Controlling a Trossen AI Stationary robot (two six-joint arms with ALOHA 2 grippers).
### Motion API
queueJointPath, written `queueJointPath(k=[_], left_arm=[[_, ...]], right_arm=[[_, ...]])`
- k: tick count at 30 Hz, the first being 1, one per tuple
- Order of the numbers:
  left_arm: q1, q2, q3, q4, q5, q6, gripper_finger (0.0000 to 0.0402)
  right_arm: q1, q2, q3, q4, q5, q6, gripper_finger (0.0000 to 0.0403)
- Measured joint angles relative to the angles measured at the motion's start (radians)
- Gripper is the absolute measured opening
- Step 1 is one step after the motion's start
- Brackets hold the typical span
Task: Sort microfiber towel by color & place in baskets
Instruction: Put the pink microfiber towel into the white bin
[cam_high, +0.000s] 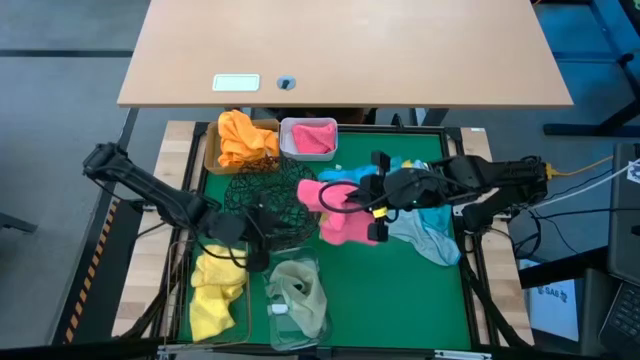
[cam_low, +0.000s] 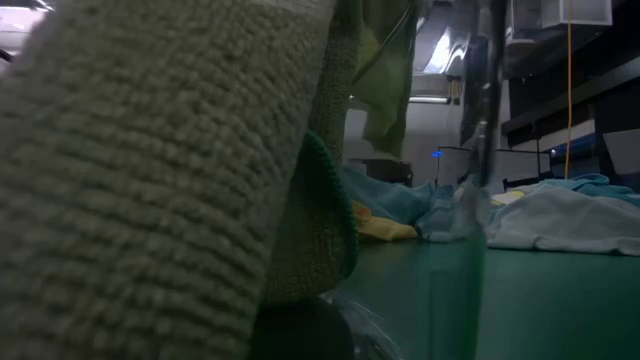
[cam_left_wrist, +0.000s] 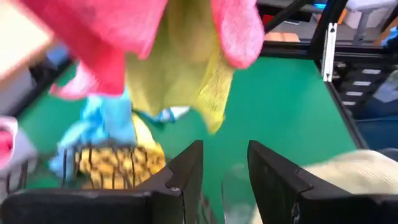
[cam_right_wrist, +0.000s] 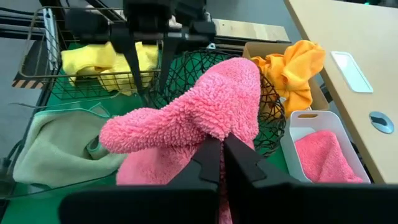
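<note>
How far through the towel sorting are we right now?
Done: orange towels in the tan rectangular box, a pink towel in the white rounded tub, yellow towels in the rectangular wire basket, an olive towel in the clear tub. In hand: the right pincer grips a fuzzy pink towel. Left: light blue towels on the green mat.

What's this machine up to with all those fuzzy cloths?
It is sorting towels by color into baskets. The right gripper has its jaws shut on a pink towel, lifted over the green mat. The left gripper hangs empty near the black mesh bowl. Orange, pink, yellow and olive towels already sit in baskets; blue ones remain loose.
</note>
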Motion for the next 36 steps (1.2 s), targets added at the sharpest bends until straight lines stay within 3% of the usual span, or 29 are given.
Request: queueJointPath(k=[5,11,16,27,31,36], left_arm=[[0.010,0.100,0.000,0.159,-0.017,0.071,0.0124],[0.051,0.192,0.000,0.301,-0.015,0.072,0.0159],[0.092,0.257,0.000,0.416,0.054,0.071,0.0184],[0.170,0.369,0.000,0.591,0.094,0.071,0.0187],[0.172,0.389,0.000,0.603,0.110,0.071,0.0148],[0.172,0.394,0.000,0.604,0.110,0.064,0.0036]], right_arm=[[0.000,0.000,0.000,0.001,-0.001,0.000,0.0005],[0.000,0.000,0.000,0.008,0.000,0.000,0.0005],[0.000,0.000,0.000,0.008,-0.001,0.000,0.0005],[0.000,0.000,0.000,0.046,-0.009,0.000,0.0005],[0.000,0.000,0.000,0.046,-0.009,-0.009,0.0005],[0.000,0.000,0.000,0.045,0.017,-0.054,0.0005]])
